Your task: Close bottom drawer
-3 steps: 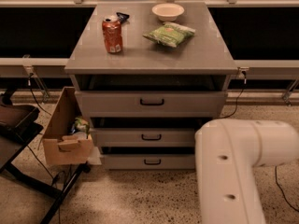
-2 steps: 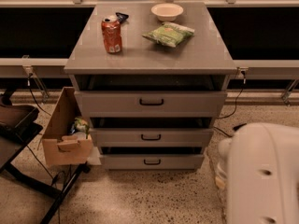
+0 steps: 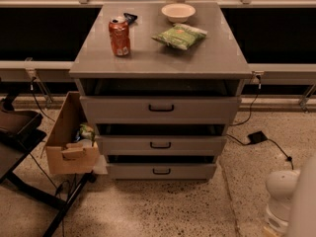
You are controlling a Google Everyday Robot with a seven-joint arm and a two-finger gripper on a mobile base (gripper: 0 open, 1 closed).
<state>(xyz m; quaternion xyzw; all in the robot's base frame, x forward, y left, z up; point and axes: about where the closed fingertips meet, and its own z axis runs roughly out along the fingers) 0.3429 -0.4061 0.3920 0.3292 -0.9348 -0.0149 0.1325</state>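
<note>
1. I am looking at the grey cabinet (image 3: 160,58). The bottom drawer (image 3: 162,171) is the lowest of its three drawers, right by the floor.
2. The big change is the robot arm (image 3: 282,194). A moment ago its white body was in front of the cabinet's lower right side and hid part of the drawers. Now it has moved off to the right of the cabinet, and I see only a small white piece low down by the floor.
3. The gripper is not in my picture. It is somewhere off to the right of the cabinet, and it is shut, but I cannot tell if it is holding something thin.
4. The bottom drawer looks the same as before. There is a dark gap above its front, so I think it is open a little.
5. That means the job is not done. I think the arm must come back to the front of the cabinet and push the drawer front in.
6. On top of the cabinet, the red can (image 3: 119,35), bowl (image 3: 178,12) and green bag (image 3: 179,36) have not moved.
</note>
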